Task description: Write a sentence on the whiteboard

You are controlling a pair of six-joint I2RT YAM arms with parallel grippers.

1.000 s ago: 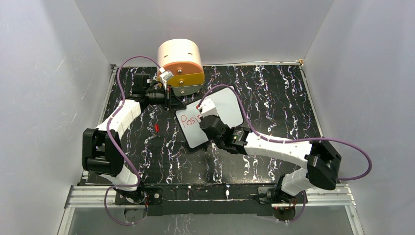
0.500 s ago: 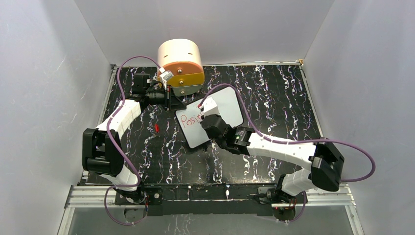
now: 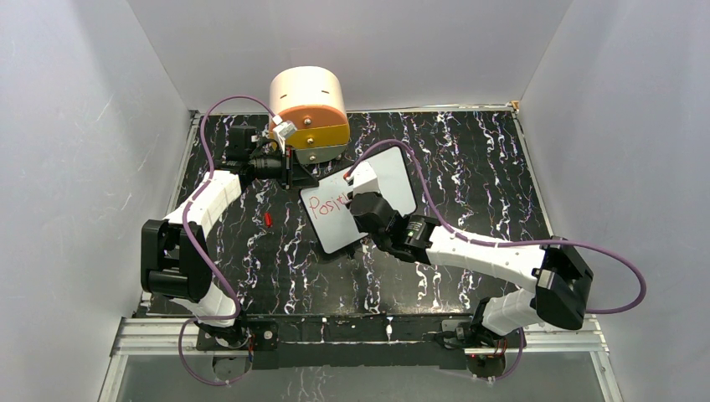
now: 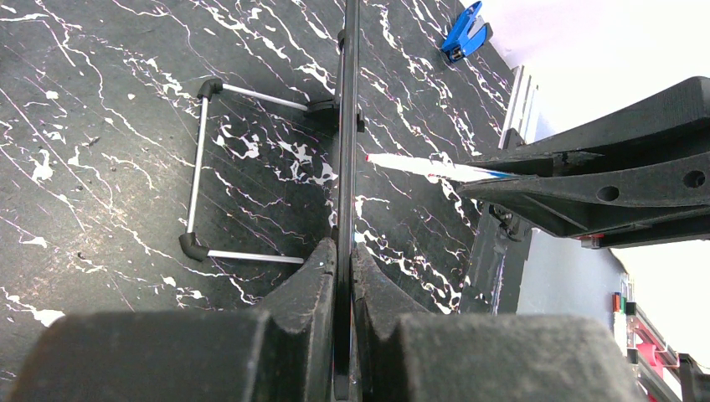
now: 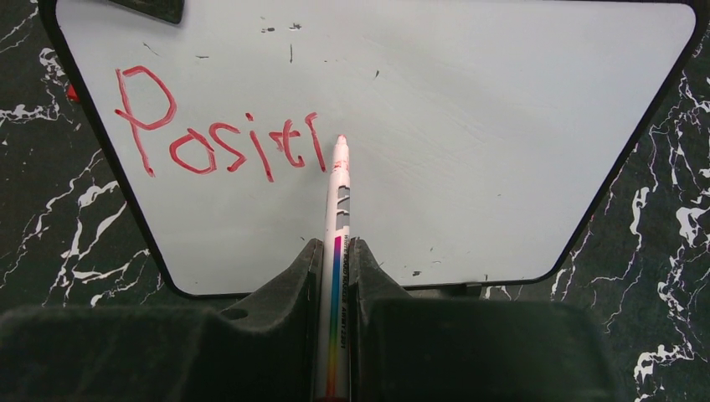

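Tabletop (image 3: 469, 151) in black marble pattern carried everything you were working with. At its far edge sat the round cream-and-orange drawer unit (image 3: 308, 105). Just in front of that, near the table's middle, the whiteboard (image 3: 395, 180) stood propped on a wire stand (image 4: 194, 176). Your left gripper (image 4: 344, 255) was closed on the board's far-left corner, the thin rim pinched between its jaws. Your right gripper (image 5: 335, 251) was clamped around a white marker (image 5: 339, 193) that pointed at the board. Its red tip was at the surface, though you could not tell whether it touched. The sentence (image 5: 218, 138) read "Posit" plus one further stroke in red, and the tip sat just right of that stroke. A small red object (image 3: 268, 219) lay on the table left of the board, too small to identify.
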